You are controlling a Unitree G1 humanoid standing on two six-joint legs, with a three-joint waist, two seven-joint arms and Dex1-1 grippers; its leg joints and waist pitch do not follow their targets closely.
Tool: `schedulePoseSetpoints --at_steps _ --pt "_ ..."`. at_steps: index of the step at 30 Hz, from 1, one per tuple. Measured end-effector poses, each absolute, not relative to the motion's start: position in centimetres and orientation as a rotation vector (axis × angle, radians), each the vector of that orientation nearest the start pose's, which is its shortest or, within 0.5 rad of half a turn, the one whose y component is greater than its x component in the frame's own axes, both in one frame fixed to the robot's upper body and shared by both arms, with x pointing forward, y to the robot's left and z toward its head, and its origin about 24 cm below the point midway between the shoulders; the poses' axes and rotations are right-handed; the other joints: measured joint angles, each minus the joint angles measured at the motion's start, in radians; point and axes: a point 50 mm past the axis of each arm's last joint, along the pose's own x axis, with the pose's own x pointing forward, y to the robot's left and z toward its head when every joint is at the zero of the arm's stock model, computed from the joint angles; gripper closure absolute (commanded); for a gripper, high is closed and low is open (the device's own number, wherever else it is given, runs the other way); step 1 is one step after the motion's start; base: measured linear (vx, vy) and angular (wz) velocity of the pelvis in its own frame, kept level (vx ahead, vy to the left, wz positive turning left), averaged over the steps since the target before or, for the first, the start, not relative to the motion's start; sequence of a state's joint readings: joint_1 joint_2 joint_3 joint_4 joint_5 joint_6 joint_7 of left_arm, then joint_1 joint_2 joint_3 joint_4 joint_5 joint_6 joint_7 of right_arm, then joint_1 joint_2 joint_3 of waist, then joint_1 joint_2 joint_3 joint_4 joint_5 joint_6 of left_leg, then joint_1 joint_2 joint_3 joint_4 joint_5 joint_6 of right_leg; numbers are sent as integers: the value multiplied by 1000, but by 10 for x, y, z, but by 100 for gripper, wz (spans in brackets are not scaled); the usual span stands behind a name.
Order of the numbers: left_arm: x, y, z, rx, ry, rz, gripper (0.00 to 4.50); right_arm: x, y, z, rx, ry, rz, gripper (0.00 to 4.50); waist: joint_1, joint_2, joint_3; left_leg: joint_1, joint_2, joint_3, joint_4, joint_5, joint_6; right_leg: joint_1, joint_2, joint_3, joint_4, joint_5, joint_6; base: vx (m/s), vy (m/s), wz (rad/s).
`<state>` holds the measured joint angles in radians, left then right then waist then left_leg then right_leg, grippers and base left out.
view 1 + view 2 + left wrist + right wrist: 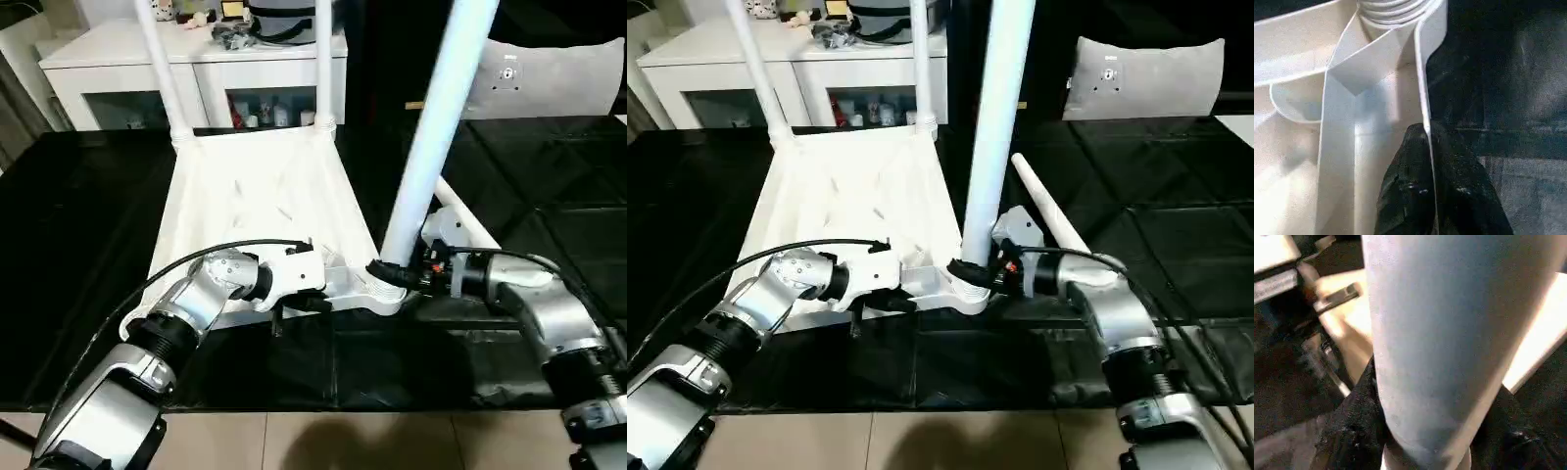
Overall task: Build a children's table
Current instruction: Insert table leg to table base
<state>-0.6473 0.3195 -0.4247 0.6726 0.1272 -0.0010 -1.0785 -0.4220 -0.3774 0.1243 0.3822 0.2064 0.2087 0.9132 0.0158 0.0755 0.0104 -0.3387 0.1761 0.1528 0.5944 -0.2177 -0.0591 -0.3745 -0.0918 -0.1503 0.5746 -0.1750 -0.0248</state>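
Lying upside down: table top (pixel 257 201), all white plastic, on black floor mat (pixel 78 225), ribbed underside facing up
Ribs: raised diagonal ribs across underside, thin rim wall around edge, round threaded socket at corner seen in left wrist view
Far legs: two legs (pixel 162 69) (pixel 322 59) standing upright in the far corner sockets, near the white cabinet (pixel 118 59)
Near leg: third leg (pixel 431 137), long, tapered, round, upright with slight tilt, base at near right corner socket (pixel 384 292)
Loose leg: fourth leg (pixel 1050 213) lying on mat just right of the top, behind right arm
Left gripper (pixel 294 311): nearly closed, black fingers (pixel 1400 186) pinching thin rim wall of table top at near edge
Right gripper (pixel 394 274): half spread, fingers on both sides of the near leg base, clamped around it
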Motion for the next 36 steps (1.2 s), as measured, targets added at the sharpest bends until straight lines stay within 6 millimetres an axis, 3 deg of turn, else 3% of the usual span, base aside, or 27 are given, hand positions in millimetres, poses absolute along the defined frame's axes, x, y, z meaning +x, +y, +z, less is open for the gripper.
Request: schedulePoseSetpoints --at_steps 2,6,11,12,16,21,23,26,28,30,32,33,36 --pt "316 105 37 563 459 -1311 450 307 -153 55 -91 289 914 263 -15 3 2 9 0 -1 0 -2 -3 9 0 -2 -3 -1 1 0 0 0" --pt "311 98 33 474 503 -1225 450 309 -146 53 -47 304 797 263 -45 7 3 10 -2 -9 -1 -4 -4 13 0 -10 -22 -4 5 0 0 0" --pt "310 71 32 394 517 -1112 450 325 -142 50 2 330 576 263 -91 15 12 16 -2 -18 -1 -9 3 38 -3 -28 -52 -10 15 -1 21 2" --pt "309 64 33 389 514 -1091 450 329 -141 51 1 335 524 263 -95 16 16 18 -4 -20 -1 -9 4 43 -4 -28 -52 -14 17 0 0 0" --pt "308 60 36 403 506 -1068 450 333 -135 51 -7 333 462 263 -100 1 26 21 -7 -26 -2 -17 -2 45 -4 -29 -52 -16 18 0 0 0" --pt "307 62 39 438 492 -1070 450 334 -132 53 -14 315 449 263 -111 1 30 18 -11 -35 -9 -20 -1 44 -4 -33 -52 -34 19 0 0 0" --pt "308 65 40 451 477 -1068 450 335 -132 56 -16 281 454 263 -117 0 32 10 -13 -36 -9 -20 -1 40 -4 -31 -51 -34 19 0 0 0" --pt "309 68 43 476 439 -1076 450 332 -136 59 27 217 465 263 -118 -3 35 -1 -15 -37 -10 -20 -1 37 -4 -26 -50 -34 19 0 0 0" --pt "310 69 46 501 397 -1088 450 329 -142 61 86 165 480 263 -115 -2 35 -17 -16 -36 -10 -19 -1 23 -4 -23 -49 -33 19 0 0 0" --pt "311 73 49 530 357 -1101 450 325 -148 65 144 114 512 263 -100 -4 34 -29 -16 -30 -7 -17 2 8 -3 -13 -42 -16 9 0 0 0" --pt "312 78 52 552 332 -1109 450 320 -152 67 193 72 554 263 -87 -3 34 -32 -15 -23 0 -4 10 -4 -3 -1 -26 10 8 0 0 0" --pt "312 81 53 551 329 -1117 406 318 -153 69 227 59 579 263 -81 -2 34 -32 -15 -20 -4 -4 10 -8 -3 0 -25 9 7 0 0 0" --pt "308 89 57 509 332 -1158 388 315 -165 83 294 1 622 263 -62 2 35 -43 -11 -14 -6 0 16 -26 -2 1 -11 1 0 0 0 0"
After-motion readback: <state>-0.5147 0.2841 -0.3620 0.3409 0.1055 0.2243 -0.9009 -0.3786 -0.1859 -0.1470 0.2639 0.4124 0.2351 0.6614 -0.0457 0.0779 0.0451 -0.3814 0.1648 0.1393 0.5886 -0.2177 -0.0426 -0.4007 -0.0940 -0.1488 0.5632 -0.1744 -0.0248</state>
